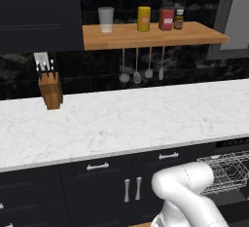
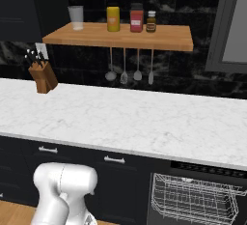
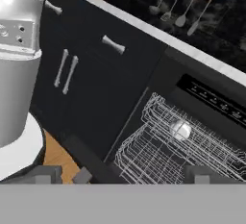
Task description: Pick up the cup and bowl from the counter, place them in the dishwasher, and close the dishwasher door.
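Grey wire rack (image 3: 187,146) standing pulled out of the dishwasher (image 2: 202,190), cradling something small, pale and rounded (image 3: 180,130), possibly the bowl, too blurred for certainty. Likely light, stiff, slick-glazed and breakable; gripping at the rim looking safest. Hand (image 3: 129,176) hovering in front of the rack, fingers spread wide, clamping nothing. Looking down into the rack from the hand view; showing the marble table (image 1: 121,119) and wooden shelf (image 1: 151,35) from the base views.

A: Any legible text? Checked the red jar (image 2: 136,18) label, brown bottle (image 2: 151,22) label, dishwasher (image 3: 211,100) control strip.
B: Marks present on each; none readable.
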